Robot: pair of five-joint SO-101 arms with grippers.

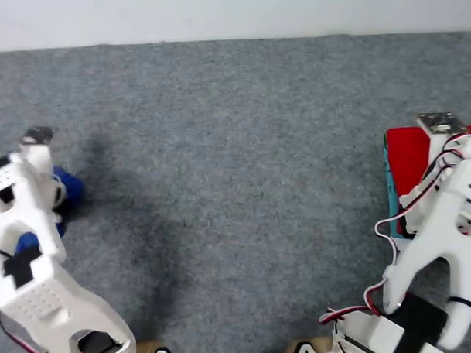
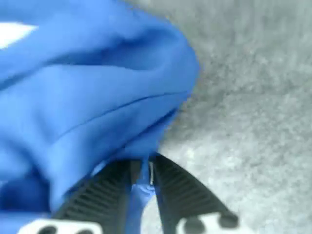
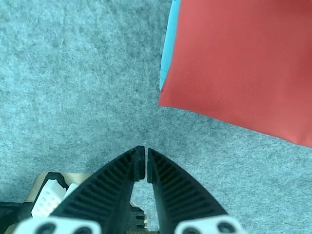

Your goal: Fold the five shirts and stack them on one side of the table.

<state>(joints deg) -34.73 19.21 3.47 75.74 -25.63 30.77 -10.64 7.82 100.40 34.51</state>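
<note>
blue shirt (image 2: 97,87) — where is it seen against the fingers?

a fold of it is pinched between the black ribbed fingers (image 2: 105,192) of the left gripper (image 2: 143,168), which are pressed together on the cloth. a thin strip of blue is caught in the slit between them. the rest of the shirt is bunched just past the tips and is draped over one finger.

and where is it placed on the table (image 1: 234,145)?

from the high view it is found at the table's left edge, crumpled, and it is partly hidden under the left arm (image 1: 37,253). grey surface is seen beside it.

how are the other fingers held?

the right gripper (image 3: 146,151) is seen with its tips pressed together, and nothing is held between them. it is held above bare grey surface, near a corner of the red shirt (image 3: 243,63) but apart from it.

how is the red one laid?

it is laid flat on a light blue shirt (image 3: 165,53), of which only a narrow strip is shown along one edge. from above, this pile is found at the table's right edge — well apart from the blue shirt — and part of it is covered by the right arm (image 1: 446,215).
</note>
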